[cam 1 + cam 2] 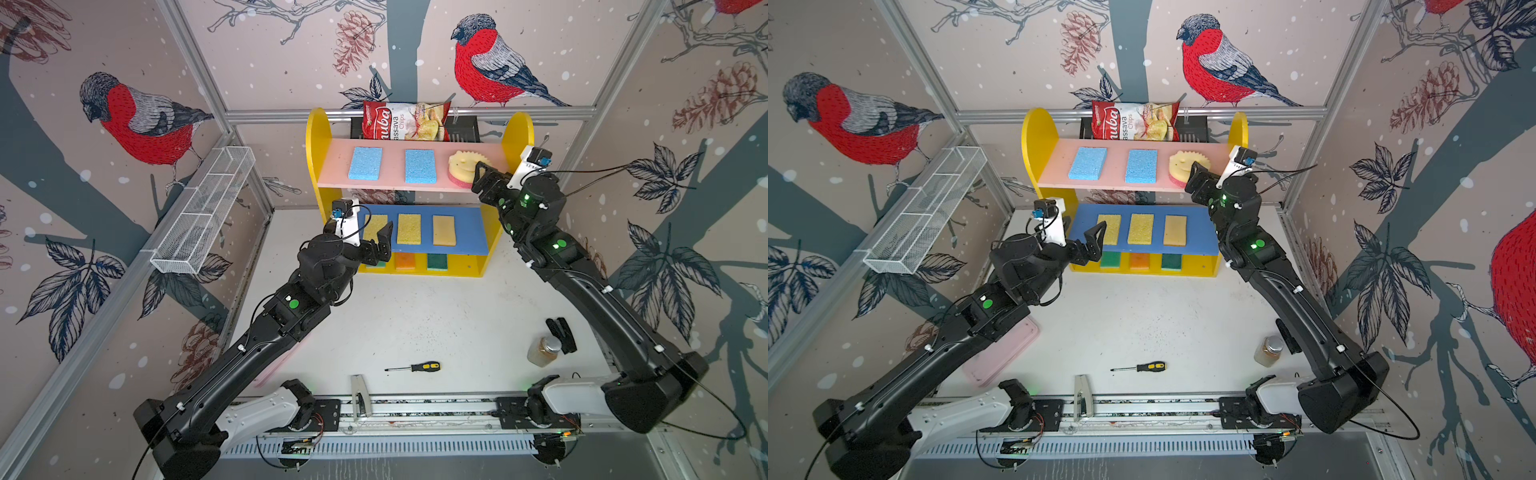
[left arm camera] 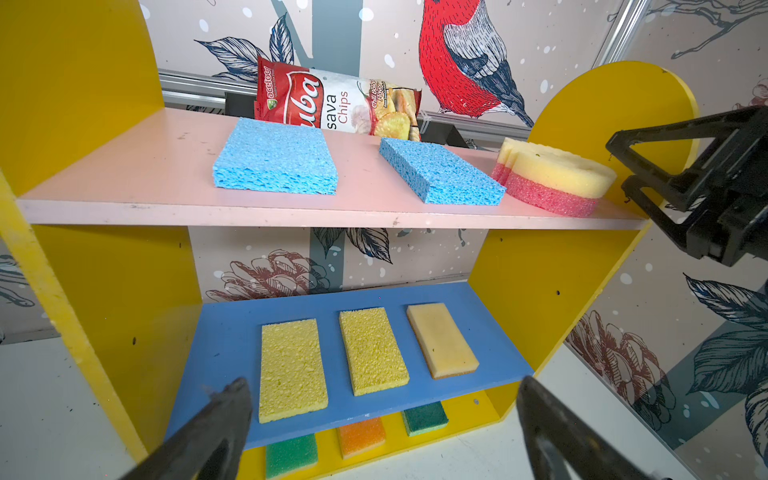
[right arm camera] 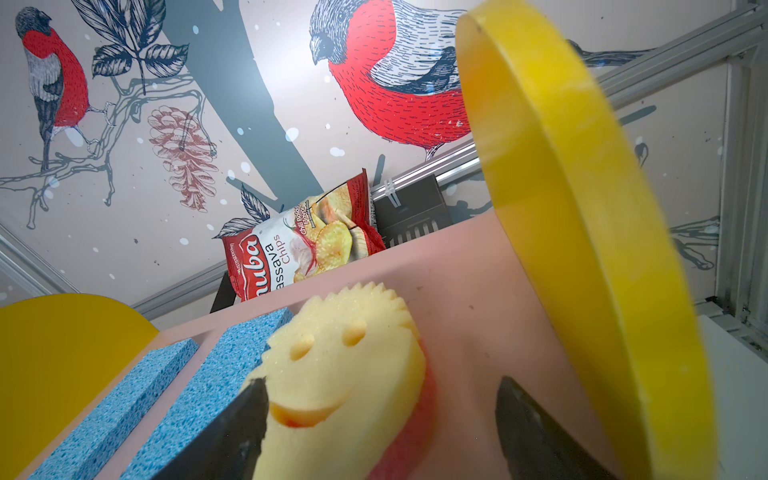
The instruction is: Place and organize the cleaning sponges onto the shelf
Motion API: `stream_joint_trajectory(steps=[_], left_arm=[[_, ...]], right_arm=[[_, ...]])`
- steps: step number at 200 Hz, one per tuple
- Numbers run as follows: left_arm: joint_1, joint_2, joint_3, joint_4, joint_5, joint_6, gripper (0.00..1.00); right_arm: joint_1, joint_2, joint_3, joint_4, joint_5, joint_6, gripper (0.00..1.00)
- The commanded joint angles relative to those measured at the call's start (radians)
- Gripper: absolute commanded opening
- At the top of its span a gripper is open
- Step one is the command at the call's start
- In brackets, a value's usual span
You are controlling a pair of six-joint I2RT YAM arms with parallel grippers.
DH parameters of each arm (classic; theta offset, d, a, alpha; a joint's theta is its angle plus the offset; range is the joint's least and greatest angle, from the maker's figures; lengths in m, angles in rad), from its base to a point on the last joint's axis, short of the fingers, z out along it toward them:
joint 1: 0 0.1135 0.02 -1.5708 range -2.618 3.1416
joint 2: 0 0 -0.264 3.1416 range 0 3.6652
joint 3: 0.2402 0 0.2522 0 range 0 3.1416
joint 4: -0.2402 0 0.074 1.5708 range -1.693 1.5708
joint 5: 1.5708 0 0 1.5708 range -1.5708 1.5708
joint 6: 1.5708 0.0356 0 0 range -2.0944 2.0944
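Yellow round smiley-face foam sponge sits on pink upper board of yellow wooden shelf. Right gripper reaches in, jaws spread astride it, released. Left gripper hovers by blue middle board, spread, empty.

The jointed left arm and right arm are showing matte black shells, each giving way to a glossy white shell right at the grooved aluminium rail. Round green lights are glowing on joints farther from that rail. Thin black cables are looping around the links under small white clips. White camera brackets with blue plugs are capping the wrists. The left gripper and right gripper are showing black triangular open-frame fingers.
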Motion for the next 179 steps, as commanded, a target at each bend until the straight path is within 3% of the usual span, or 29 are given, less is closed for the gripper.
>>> stream_joint_trajectory(steps=[1,179], left_arm=[[0.002,0.000,0.002,0.035,-0.001,-0.002,0.98],[0.003,0.011,-0.005,0.047,-0.007,-0.038,0.98]], right_arm=[[0.005,-0.022,-0.012,0.026,0.019,-0.009,0.86],[0.018,-0.151,-0.131,0.067,0.026,0.008,0.86]])
